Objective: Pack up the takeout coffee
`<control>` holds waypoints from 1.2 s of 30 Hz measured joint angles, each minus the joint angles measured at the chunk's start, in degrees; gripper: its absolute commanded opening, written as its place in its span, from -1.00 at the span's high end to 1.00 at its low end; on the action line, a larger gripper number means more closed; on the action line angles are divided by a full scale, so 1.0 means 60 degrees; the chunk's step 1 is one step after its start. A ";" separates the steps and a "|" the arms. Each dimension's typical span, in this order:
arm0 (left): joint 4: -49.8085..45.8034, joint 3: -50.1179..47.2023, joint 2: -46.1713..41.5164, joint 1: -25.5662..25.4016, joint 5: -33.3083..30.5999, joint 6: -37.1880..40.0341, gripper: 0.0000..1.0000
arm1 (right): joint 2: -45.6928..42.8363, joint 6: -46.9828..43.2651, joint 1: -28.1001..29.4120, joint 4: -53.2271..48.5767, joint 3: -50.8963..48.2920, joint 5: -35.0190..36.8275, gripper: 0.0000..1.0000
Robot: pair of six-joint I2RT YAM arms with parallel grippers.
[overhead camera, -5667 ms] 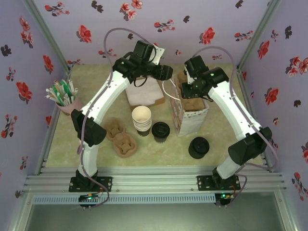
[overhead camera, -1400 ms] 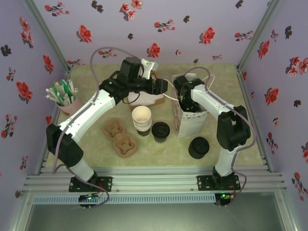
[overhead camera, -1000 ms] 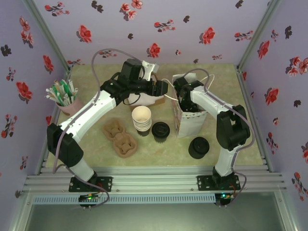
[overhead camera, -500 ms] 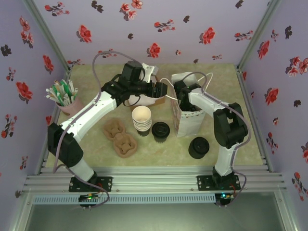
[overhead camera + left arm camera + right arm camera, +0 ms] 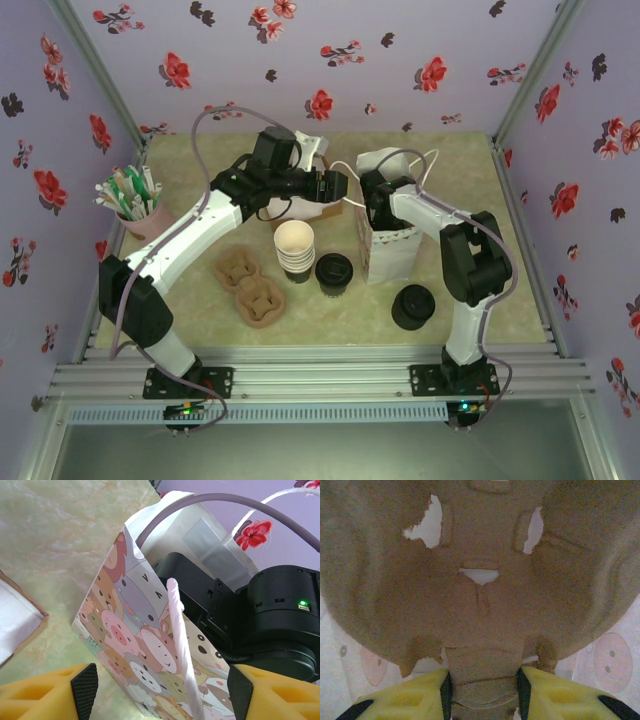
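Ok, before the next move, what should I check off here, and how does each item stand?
1. Right end effector gripping the pulp carrier: ok, fingers clamped on its tab.
2. Carrier seated at the bottom of the paper bag: cannot tell.
3. Left end effector holding the bag handle: not ok, fingers open on either side of it.
4. Bag upright: ok.
5. Takeout coffee upright, lidded, not yet in the bag: ok.

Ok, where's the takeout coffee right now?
In the top view, the takeout coffee stands near the table's middle, between the cup stack on its left and the paper bag on its right.
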 measured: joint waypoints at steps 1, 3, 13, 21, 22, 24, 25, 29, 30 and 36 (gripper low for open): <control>0.0000 0.0000 0.0000 0.0000 0.0000 0.0000 -0.43 | 0.0000 0.0000 0.0000 0.0007 0.0000 0.0000 0.15; 0.0000 0.0000 0.0000 0.0000 0.0000 0.0000 -0.43 | 0.0000 0.0004 -0.0004 0.0011 -0.0004 0.0000 0.09; 0.0000 0.0000 -0.0015 0.0000 -0.0033 0.0000 -0.43 | 0.0040 0.0022 -0.0004 0.0011 -0.0004 0.0000 -0.14; 0.0000 0.0000 -0.0015 0.0000 -0.0036 0.0000 -0.43 | 0.0036 0.0022 0.0000 0.0000 -0.0004 0.0000 -0.36; 0.0004 0.0000 -0.0018 0.0000 -0.0033 0.0000 -0.43 | 0.0036 0.0022 0.0000 0.0000 -0.0004 0.0004 -0.38; 0.0000 0.0000 -0.0015 0.0000 -0.0036 0.0000 -0.43 | 0.0036 0.0022 0.0000 -0.0011 -0.0004 0.0004 -0.42; 0.0004 0.0000 -0.0018 0.0000 -0.0036 0.0000 -0.43 | 0.0036 0.0022 0.0000 -0.0015 -0.0004 0.0007 -0.46; 0.0000 0.0000 -0.0018 0.0000 -0.0062 0.0000 -0.43 | 0.0036 0.0022 -0.0004 -0.0033 0.0000 0.0011 -0.56; 0.0000 0.0000 -0.0015 0.0000 -0.0062 0.0000 -0.43 | 0.0033 0.0025 0.0000 -0.0036 0.0000 0.0007 -0.59; 0.0000 0.0000 -0.0015 0.0000 -0.0069 0.0000 -0.43 | 0.0026 0.0022 0.0000 -0.0310 0.0251 0.0004 -0.65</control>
